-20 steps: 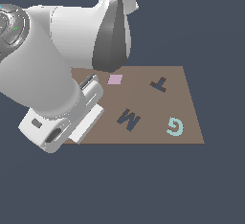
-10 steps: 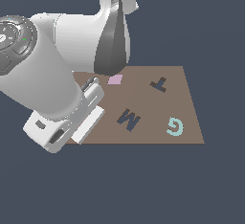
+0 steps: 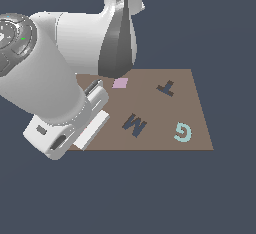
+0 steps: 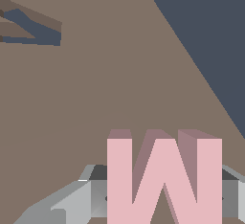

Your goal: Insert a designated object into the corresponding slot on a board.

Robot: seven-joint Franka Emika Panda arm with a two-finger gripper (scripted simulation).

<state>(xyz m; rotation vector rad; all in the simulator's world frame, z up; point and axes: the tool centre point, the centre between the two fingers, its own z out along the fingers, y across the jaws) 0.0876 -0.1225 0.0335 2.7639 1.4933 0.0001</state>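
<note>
Up close, the light-pink M block fills the near part of the wrist view, standing between two grey fingers of the tool, one on either side of it. The fingers sit against the block's flanks, so the tool appears clenched on the block, though the contact itself is partly hidden behind the pink letter. In the exterior view the block is almost wholly hidden by the gripper; a separate small pink patch shows near the far edge of the brown board, just beside the arm's dark lower link. The dark navy M-shaped slot lies well apart from the block, toward the board's near edge, and nothing is in it; in the wrist view its corner is visible across bare board. The dark T-shaped recess sits toward the exterior view's right of the block, likewise unfilled. The pale teal G rests on the board near its right-hand near corner.
</note>
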